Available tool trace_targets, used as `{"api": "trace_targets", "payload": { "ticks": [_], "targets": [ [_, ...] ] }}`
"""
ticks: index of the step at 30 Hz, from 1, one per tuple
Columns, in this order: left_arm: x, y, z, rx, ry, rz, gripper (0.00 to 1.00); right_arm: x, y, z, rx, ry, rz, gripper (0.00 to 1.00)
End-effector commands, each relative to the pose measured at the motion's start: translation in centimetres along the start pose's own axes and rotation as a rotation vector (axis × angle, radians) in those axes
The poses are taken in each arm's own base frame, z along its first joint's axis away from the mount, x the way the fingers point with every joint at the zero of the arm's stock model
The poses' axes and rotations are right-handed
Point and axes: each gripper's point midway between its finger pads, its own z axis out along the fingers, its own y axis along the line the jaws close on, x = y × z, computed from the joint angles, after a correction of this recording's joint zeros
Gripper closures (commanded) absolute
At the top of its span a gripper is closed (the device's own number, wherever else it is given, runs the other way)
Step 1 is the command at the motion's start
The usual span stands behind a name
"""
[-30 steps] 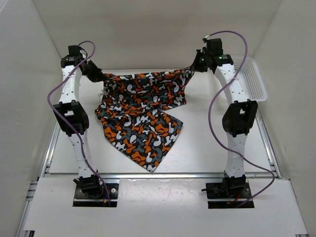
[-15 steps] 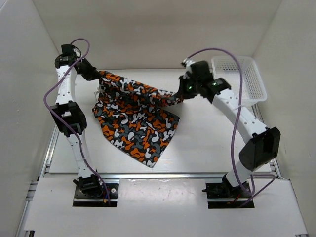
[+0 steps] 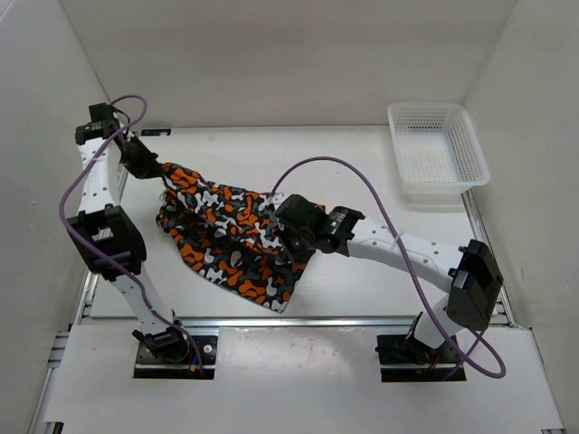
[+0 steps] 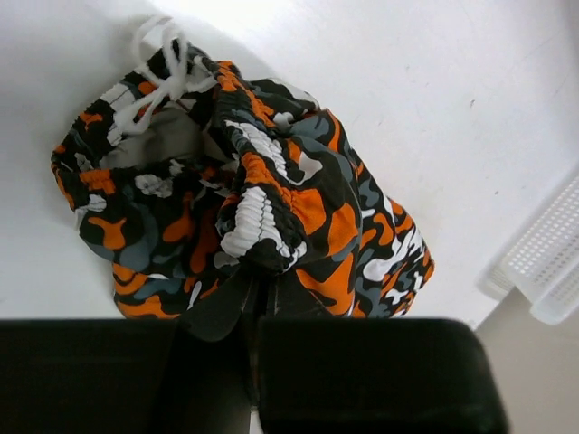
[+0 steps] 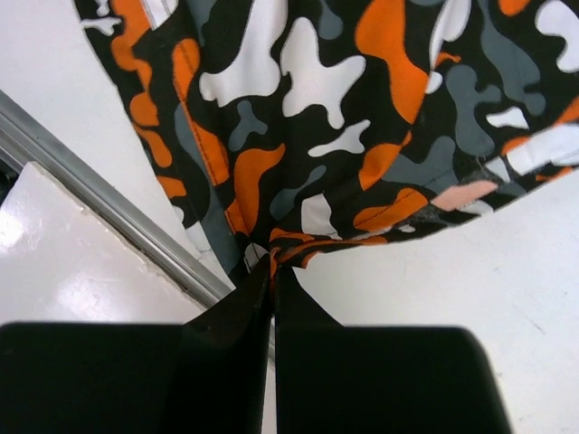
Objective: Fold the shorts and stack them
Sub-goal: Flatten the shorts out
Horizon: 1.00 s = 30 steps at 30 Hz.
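On the table, left of centre: the shorts are draped in a loose heap, one side raised.
Left gripper: clamped on a bunched stretch of waistband near the drawstring, so that edge is anchored high.
Right gripper: pinched tight on the opposite edge and held low over the fabric, seemingly so one half is laid across the other.
Basket: set well apart in the far right corner.

Bright even overhead light, soft shadows, sharp focus
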Motion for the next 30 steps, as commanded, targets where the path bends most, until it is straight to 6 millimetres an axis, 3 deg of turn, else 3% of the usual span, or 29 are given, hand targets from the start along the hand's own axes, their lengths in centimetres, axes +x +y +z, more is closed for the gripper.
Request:
{"api": "trace_targets", "payload": {
  "ticks": [1, 4, 7, 8, 11, 14, 17, 18, 20, 23, 24, 25, 27, 28, 29, 30],
  "targets": [
    [0.5, 1.8, -4.1, -0.076, -0.105, 0.045, 0.90, -0.4, 0.3, -0.1, 0.048, -0.039, 0.019, 1.00],
    [2.0, 5.2, -4.6, -0.168, -0.079, 0.006, 0.90, 0.3, 1.1, 0.0, 0.060, -0.035, -0.002, 1.00],
    [2.8, 7.5, -5.2, -0.207, -0.079, -0.046, 0.90, 1.2, 1.9, 0.4, 0.071, -0.022, -0.029, 1.00],
    [3.7, 8.1, -4.6, -0.222, -0.049, -0.055, 0.90, 1.8, 2.0, 0.5, 0.079, -0.014, -0.039, 1.00],
    [4.0, 8.2, -4.4, -0.188, -0.050, -0.065, 0.90, 3.1, 2.8, 0.8, 0.070, 0.010, -0.048, 1.00],
    [4.0, 6.7, -3.2, -0.123, -0.025, -0.001, 0.90, 2.0, 2.1, -0.2, 0.094, -0.037, -0.020, 1.00],
    [4.3, 5.1, -2.1, -0.118, 0.015, 0.048, 0.90, -0.2, -1.3, -1.3, 0.168, -0.098, -0.005, 1.00],
    [4.3, 3.6, -2.0, -0.102, 0.010, 0.083, 0.90, -1.5, -3.7, -1.9, 0.203, -0.124, 0.042, 1.00],
    [4.2, 2.1, -1.8, -0.084, 0.006, 0.120, 0.90, -2.9, -6.6, -3.1, 0.245, -0.159, 0.061, 1.00],
    [4.2, -1.2, -0.9, -0.042, 0.010, 0.176, 0.90, -5.7, -13.5, -4.9, 0.320, -0.225, 0.157, 1.00],
    [4.7, -2.3, 0.3, -0.037, 0.035, 0.204, 0.90, -6.3, -14.7, -5.1, 0.327, -0.231, 0.168, 1.00],
    [3.9, -3.9, -0.1, -0.016, 0.012, 0.218, 0.90, -8.0, -15.8, -5.4, 0.335, -0.258, 0.178, 1.00],
    [4.1, -5.7, 0.4, -0.001, 0.021, 0.252, 0.90, -9.6, -19.1, -6.2, 0.378, -0.280, 0.203, 1.00],
    [3.2, -7.1, 0.8, 0.025, 0.005, 0.257, 0.90, -11.8, -20.2, -6.3, 0.381, -0.318, 0.218, 1.00],
    [2.6, -7.9, 1.0, 0.046, -0.002, 0.251, 0.90, -12.7, -22.1, -6.9, 0.394, -0.338, 0.251, 1.00],
    [2.8, -8.5, 1.2, 0.047, 0.008, 0.261, 0.90, -13.8, -22.8, -7.0, 0.387, -0.354, 0.252, 1.00]
  ]
}}
